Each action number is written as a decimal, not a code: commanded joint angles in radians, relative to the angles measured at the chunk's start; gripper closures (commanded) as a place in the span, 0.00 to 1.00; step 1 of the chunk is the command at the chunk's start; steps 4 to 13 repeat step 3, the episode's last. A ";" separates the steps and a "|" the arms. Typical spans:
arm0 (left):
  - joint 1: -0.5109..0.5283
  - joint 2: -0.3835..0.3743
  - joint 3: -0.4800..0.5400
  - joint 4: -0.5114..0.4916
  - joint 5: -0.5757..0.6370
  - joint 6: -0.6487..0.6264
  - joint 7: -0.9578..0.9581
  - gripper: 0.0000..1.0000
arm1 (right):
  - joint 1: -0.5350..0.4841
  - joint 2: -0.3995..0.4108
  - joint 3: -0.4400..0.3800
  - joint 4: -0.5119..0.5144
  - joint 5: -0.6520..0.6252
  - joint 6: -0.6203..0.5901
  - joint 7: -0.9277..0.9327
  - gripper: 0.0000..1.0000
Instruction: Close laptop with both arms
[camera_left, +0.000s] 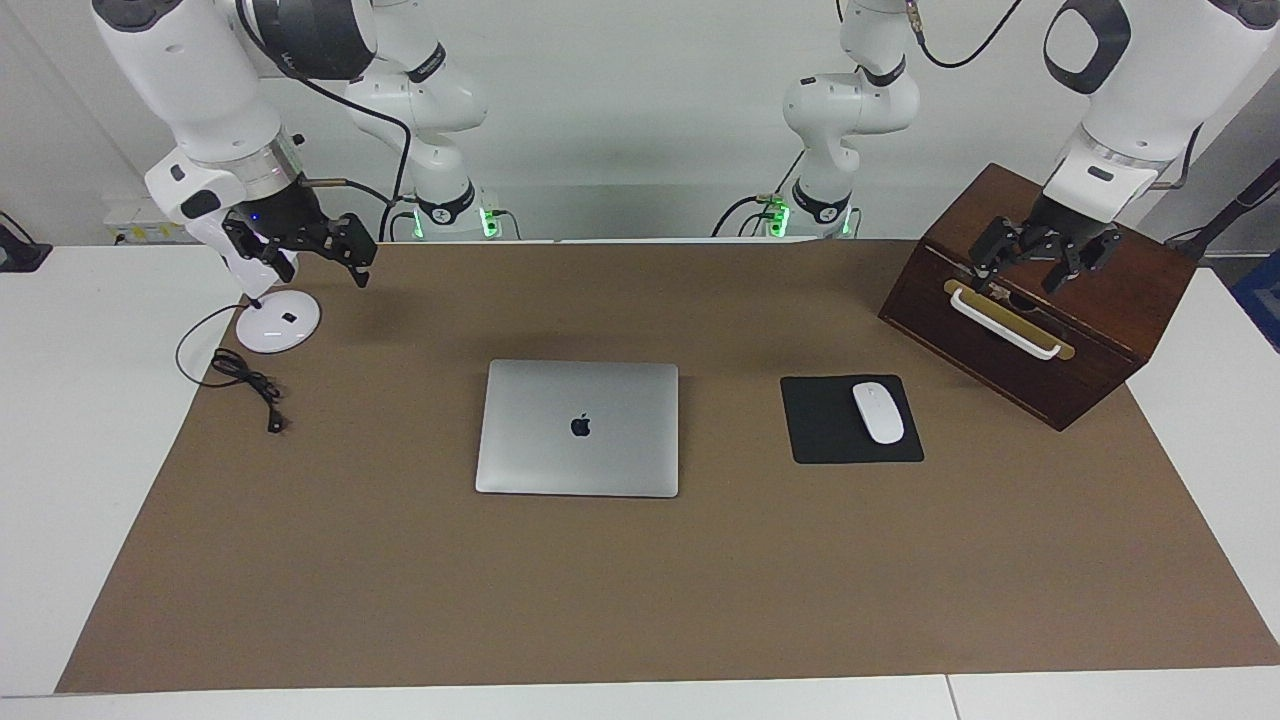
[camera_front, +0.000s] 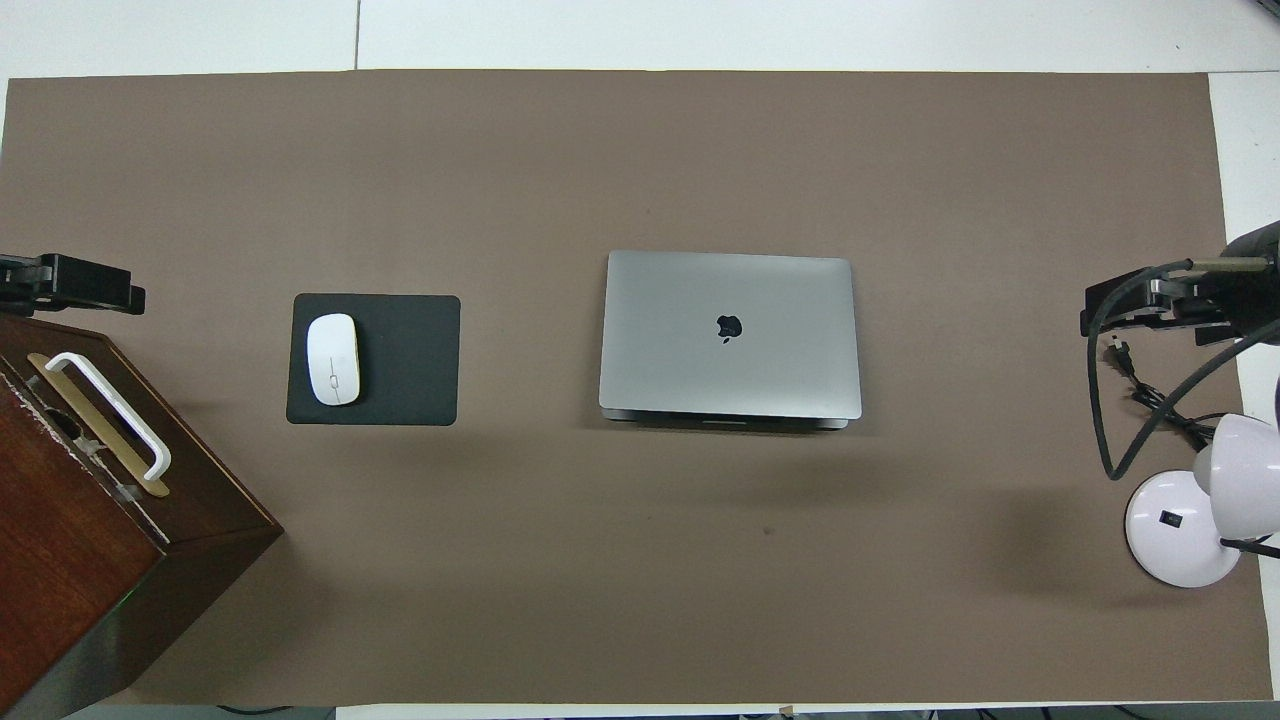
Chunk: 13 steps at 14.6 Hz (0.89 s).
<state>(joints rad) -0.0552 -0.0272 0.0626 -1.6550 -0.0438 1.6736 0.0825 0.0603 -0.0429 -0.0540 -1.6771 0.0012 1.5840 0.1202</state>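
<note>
The slim silver-grey metal laptop (camera_left: 578, 428) lies shut mid-counter, dark apple logo up. Left tool (camera_left: 1040, 262) over the brown wooden box (camera_left: 1090, 300) and right tool (camera_left: 318, 250) both gape, empty.

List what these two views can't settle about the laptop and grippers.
- laptop: keyboard and screen hidden under the shut lid in both views.
- left gripper: in the overhead view cut off by the frame edge; only a black tip shows above the wooden box.
- right gripper: in the overhead view, partly covered by its own black cable, beside the lamp.
</note>
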 joint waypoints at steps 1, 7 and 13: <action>0.009 0.003 -0.007 0.008 0.021 -0.018 0.005 0.00 | -0.004 -0.014 0.000 -0.009 -0.003 -0.012 -0.025 0.00; 0.009 0.003 -0.009 0.006 0.038 -0.018 0.006 0.00 | -0.004 -0.014 0.000 -0.009 -0.004 -0.012 -0.025 0.00; 0.009 0.003 -0.009 0.006 0.038 -0.018 0.006 0.00 | -0.004 -0.014 0.000 -0.009 -0.004 -0.012 -0.025 0.00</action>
